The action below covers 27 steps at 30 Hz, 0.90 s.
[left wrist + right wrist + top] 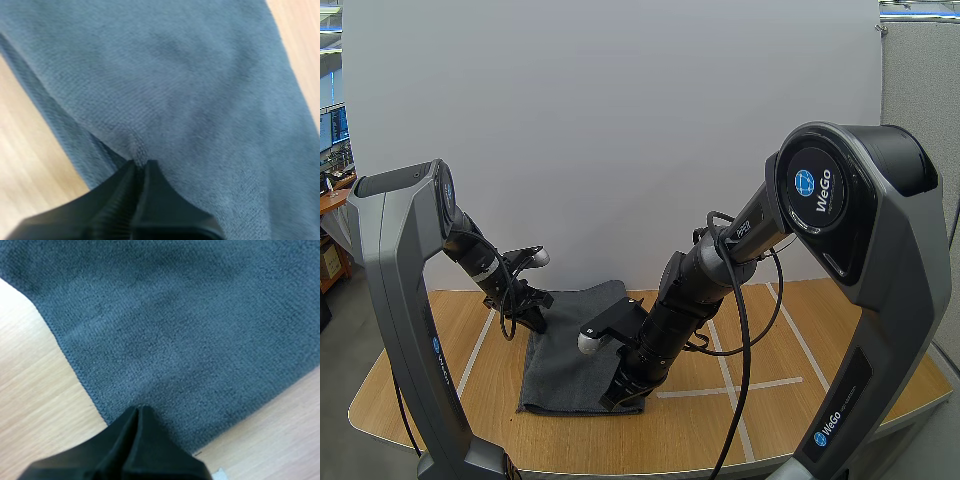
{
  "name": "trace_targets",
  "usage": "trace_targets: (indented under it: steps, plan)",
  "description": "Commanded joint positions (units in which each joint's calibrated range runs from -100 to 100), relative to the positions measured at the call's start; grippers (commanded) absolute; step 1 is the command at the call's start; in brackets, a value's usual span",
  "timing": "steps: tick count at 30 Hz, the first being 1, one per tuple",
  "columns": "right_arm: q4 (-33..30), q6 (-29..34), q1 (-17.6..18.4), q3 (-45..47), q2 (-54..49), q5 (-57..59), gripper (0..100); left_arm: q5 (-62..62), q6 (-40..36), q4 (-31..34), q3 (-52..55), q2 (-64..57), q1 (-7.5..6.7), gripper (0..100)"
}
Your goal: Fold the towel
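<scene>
My left gripper [141,165] has its two black fingers closed on a small pucker of the grey-blue towel [190,75], and creases fan out from the tips. A second layer of cloth shows along one edge, where the light wooden table [27,170] lies bare beside it

Left arm [395,260] and right arm [865,250]: grey angular shells, black round joint caps, black forearms; white "WeGo" lettering at 3 o'clock of a blue globe logo; matte black ribbed fingers [112,197].
</scene>
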Motion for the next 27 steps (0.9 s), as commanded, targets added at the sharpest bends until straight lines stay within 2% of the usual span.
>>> trace_targets:
  steps: [1,4,6,13,17,24,27]
  plan:
    - [0.3,-0.5,-0.2,0.2,-0.3,1.8,0,3.5,-0.4,-1.1,-0.5,-2.3,-0.05,35]
    - [0.7,-0.5,-0.2,0.2,-0.3,1.8,0,4.4,-0.1,-1.1,-0.5,-5.0,0.02,60]
    - [1.1,-0.5,-0.2,0.2,-0.3,1.8,0,4.5,-0.1,-1.3,-0.5,-7.0,0.19,67]
    - [1.1,-0.5,-0.2,0.2,-2.5,1.5,0,10.3,0.1,-1.7,-0.5,-14.8,1.05,68]
    - [1.4,-0.2,-1.7,0.1,-7.1,-0.7,0,10.3,0.1,-3.7,-0.5,-17.6,1.85,68]
    - [4.5,1.1,-9.9,-2.8,-12.5,-2.7,0,10.3,0.1,-5.8,1.3,-21.0,2.26,68]
    - [8.5,-1.1,-13.8,-6.4,-11.4,-0.5,0,10.3,0.7,-6.0,2.6,-23.1,2.26,68]
